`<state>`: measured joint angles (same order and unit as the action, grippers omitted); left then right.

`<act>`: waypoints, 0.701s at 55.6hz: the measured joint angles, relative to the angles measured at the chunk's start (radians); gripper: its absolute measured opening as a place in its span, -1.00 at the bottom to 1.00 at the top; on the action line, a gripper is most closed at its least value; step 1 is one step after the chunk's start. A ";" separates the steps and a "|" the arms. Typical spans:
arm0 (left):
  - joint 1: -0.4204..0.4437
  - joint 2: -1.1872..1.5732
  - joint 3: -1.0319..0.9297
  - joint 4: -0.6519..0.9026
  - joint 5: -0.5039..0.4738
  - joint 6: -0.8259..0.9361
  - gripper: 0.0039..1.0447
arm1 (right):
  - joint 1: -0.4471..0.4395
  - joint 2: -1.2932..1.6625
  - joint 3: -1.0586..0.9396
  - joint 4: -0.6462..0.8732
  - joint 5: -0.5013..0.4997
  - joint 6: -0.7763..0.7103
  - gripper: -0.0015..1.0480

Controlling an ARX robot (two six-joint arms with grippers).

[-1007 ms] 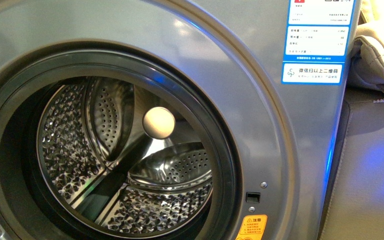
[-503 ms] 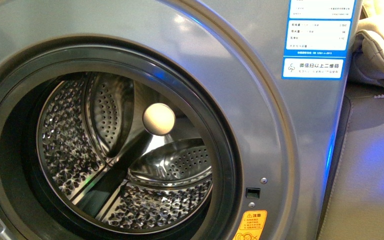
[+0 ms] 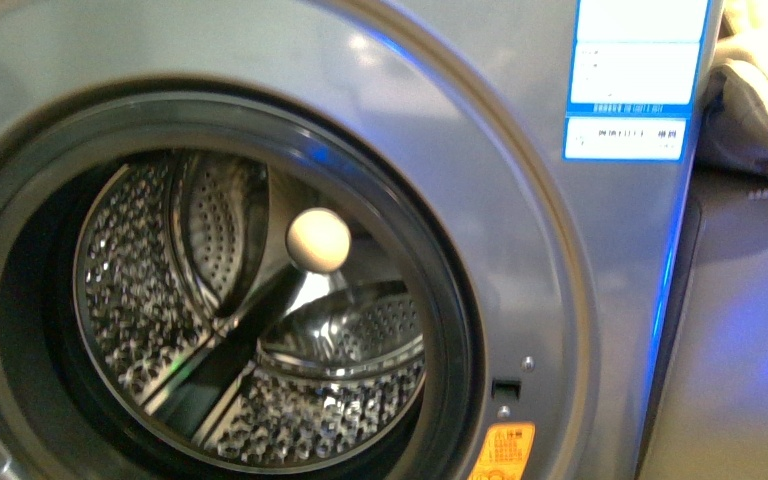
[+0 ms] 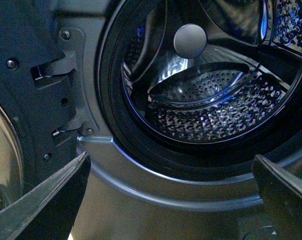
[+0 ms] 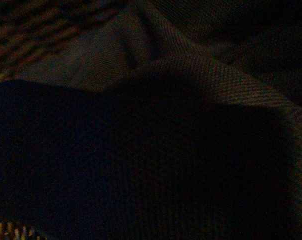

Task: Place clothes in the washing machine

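Observation:
The washing machine [image 3: 520, 200] fills the front view, silver-grey, its round porthole open on the perforated steel drum [image 3: 250, 330], which is empty. Neither arm shows there. In the left wrist view my left gripper [image 4: 170, 157] is open just in front of the porthole's lower rim, with the dark gasket [image 4: 141, 150] between its two dark fingers [image 4: 56, 195] and nothing held. The right wrist view is very dim. Dark ribbed fabric of the clothes [image 5: 201, 75] covers it, and my right gripper, shut on the clothes, is hidden under that fabric.
The machine's open door [image 4: 21, 100] with its hinge [image 4: 66, 70] stands beside my left gripper. A beige cloth [image 3: 760, 90] lies on a grey surface [image 3: 740, 330] right of the washer. A blue-white label [image 3: 635, 80] and a yellow sticker [image 3: 500, 450] mark the washer's front.
The front view has shifted a little, so the washer's label sits slightly higher, and the picture is now blurred. The drum looks the same.

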<state>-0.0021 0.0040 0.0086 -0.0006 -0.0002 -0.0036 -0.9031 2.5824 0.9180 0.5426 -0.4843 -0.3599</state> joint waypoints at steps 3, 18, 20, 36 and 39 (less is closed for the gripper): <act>0.000 0.000 0.000 0.000 0.000 0.000 0.88 | -0.003 -0.047 -0.028 0.006 -0.019 -0.003 -0.75; 0.000 0.000 0.000 0.000 0.000 0.000 0.88 | -0.026 -0.380 -0.199 0.089 -0.127 -0.037 -0.76; 0.000 0.000 0.000 0.000 0.000 0.000 0.88 | -0.029 -0.424 -0.214 0.089 -0.146 -0.036 -0.76; 0.000 0.000 0.000 0.000 0.000 0.000 0.88 | -0.043 -0.816 -0.270 0.047 -0.290 0.031 -0.76; 0.000 0.000 0.000 0.000 0.000 0.000 0.88 | -0.048 -0.911 -0.270 0.031 -0.326 0.064 -0.76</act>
<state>-0.0021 0.0040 0.0086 -0.0006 -0.0002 -0.0036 -0.9508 1.6711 0.6483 0.5732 -0.8104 -0.2958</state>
